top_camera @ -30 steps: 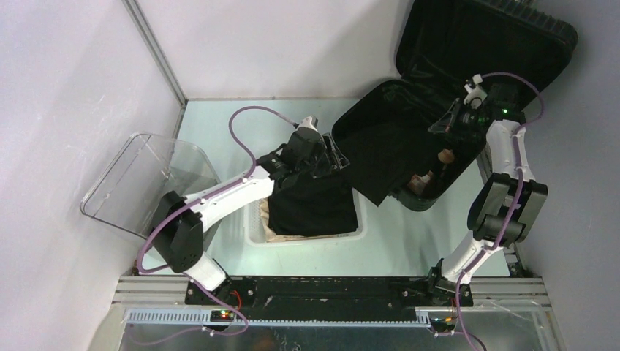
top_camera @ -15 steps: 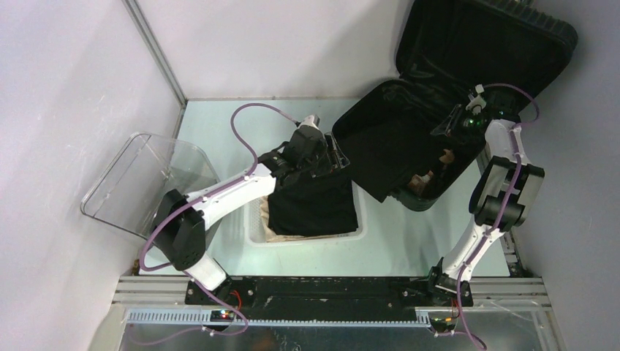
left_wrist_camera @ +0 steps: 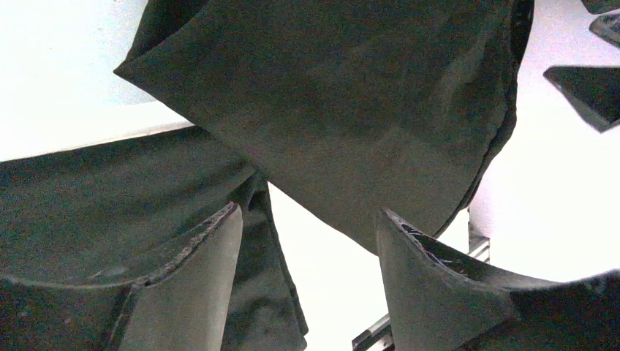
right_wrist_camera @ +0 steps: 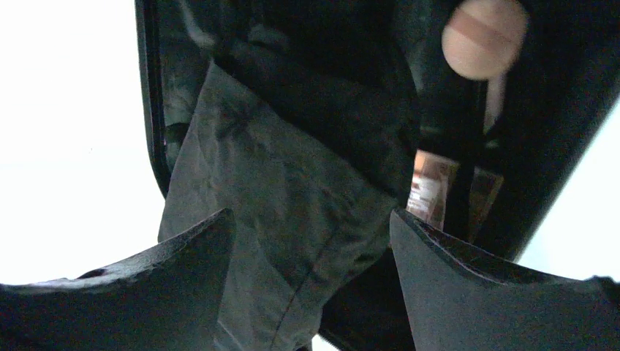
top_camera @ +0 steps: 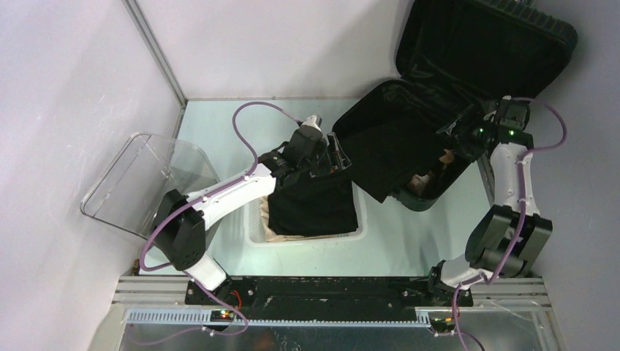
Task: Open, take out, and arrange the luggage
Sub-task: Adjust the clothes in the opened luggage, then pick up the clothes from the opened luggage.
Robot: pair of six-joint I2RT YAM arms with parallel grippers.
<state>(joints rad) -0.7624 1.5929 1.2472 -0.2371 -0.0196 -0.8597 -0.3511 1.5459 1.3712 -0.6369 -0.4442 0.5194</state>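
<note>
The luggage [top_camera: 482, 44] lies open at the back right, its lid leaning on the wall and its base [right_wrist_camera: 150, 110] lined in black. A black garment [top_camera: 380, 161] spills over its near rim [left_wrist_camera: 351, 110]. A second black garment [top_camera: 314, 205] fills the white basket [top_camera: 307, 238]. My left gripper [top_camera: 338, 155] hovers open over the basket's far edge, and nothing sits between its fingers [left_wrist_camera: 307, 219]. My right gripper [top_camera: 453, 139] is open over the suitcase's right rim, above dark cloth [right_wrist_camera: 292, 183] and apart from it [right_wrist_camera: 311, 219].
A round beige cap [right_wrist_camera: 484, 36] and a pinkish packet [right_wrist_camera: 431, 194] lie inside the suitcase near its right wall. A clear plastic bin [top_camera: 146, 183] is tipped at the left. Walls close in on the left and at the back.
My right gripper has stayed open, and its arm has shifted a little toward the front. My left gripper has opened a little wider and stayed in place.
</note>
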